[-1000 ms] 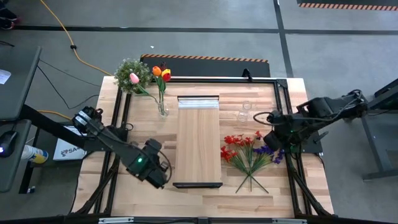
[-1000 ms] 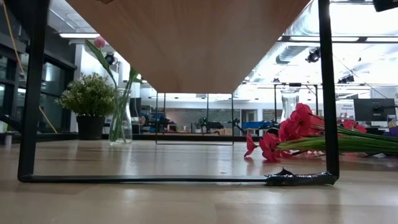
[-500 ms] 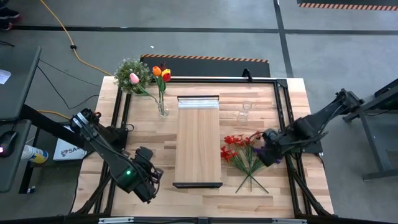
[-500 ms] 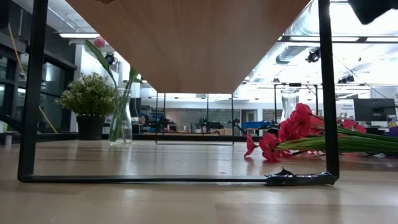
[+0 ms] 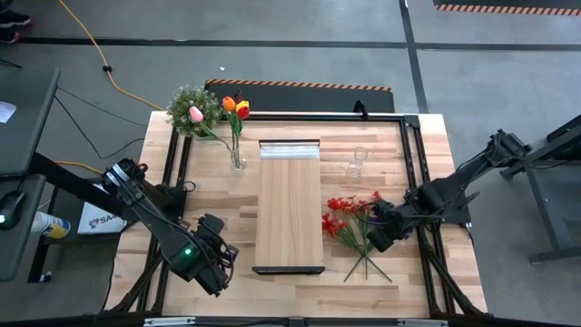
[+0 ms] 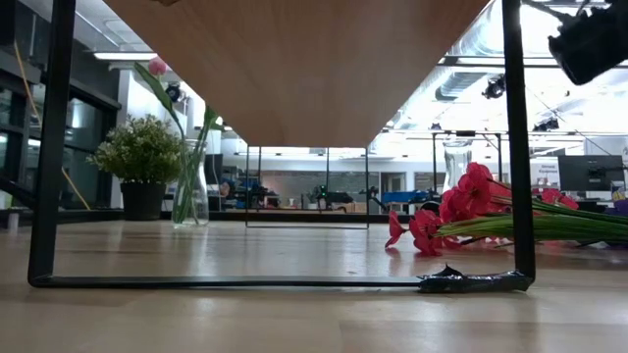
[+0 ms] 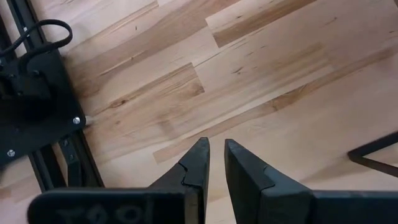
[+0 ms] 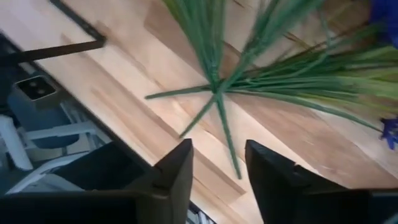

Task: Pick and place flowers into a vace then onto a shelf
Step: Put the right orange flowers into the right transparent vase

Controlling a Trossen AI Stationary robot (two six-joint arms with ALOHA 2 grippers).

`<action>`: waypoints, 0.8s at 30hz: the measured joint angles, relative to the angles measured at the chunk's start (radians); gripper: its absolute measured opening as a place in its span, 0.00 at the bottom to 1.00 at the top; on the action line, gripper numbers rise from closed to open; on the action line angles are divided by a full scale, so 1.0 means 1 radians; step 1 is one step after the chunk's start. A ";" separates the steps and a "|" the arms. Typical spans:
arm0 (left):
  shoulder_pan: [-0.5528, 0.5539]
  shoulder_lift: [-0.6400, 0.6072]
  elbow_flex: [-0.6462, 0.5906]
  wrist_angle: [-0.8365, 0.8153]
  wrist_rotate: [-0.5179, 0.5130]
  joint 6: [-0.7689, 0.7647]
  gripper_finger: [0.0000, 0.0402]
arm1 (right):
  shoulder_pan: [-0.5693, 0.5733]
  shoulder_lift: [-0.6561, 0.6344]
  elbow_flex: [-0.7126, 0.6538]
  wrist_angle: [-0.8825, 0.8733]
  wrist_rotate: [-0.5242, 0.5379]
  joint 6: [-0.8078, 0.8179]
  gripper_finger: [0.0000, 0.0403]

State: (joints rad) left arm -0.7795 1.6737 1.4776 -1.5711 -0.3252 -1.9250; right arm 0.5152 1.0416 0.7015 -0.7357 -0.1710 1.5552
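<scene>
My right gripper (image 5: 378,238) hangs over the flowers (image 5: 356,221) lying loose beside the shelf (image 5: 290,205), fingers parted, nothing held; left gripper (image 7: 216,163) nearly shut, idle. The stems cross, so I could snag several or slip off one

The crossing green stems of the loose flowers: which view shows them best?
The right wrist view: the green stems fan out from one crossing point just ahead of the right pincer. The high view shows them small; the low view shows mostly red blossoms; the left wrist view shows none.
</scene>
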 joint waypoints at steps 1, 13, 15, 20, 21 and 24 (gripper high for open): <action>0.000 0.000 0.000 0.000 0.000 0.008 0.21 | 0.000 0.000 -0.003 -0.002 0.002 0.010 0.36; 0.000 0.000 0.000 0.000 -0.007 0.012 0.21 | -0.087 0.000 -0.012 0.008 0.015 0.014 0.44; 0.000 0.000 0.000 0.000 -0.007 0.012 0.21 | -0.105 0.000 -0.012 0.007 0.016 0.006 0.43; 0.000 0.000 0.000 0.000 -0.009 0.011 0.21 | -0.138 0.000 -0.012 0.007 0.056 -0.015 0.41; 0.000 0.000 0.000 0.000 -0.010 0.011 0.21 | -0.145 0.000 -0.012 0.008 0.056 -0.016 0.41; 0.000 0.000 0.000 0.000 -0.010 0.011 0.21 | -0.157 0.000 -0.012 0.008 0.054 -0.018 0.39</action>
State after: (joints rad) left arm -0.7795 1.6733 1.4773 -1.5711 -0.3355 -1.9141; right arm 0.3582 1.0412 0.6899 -0.7280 -0.1169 1.5368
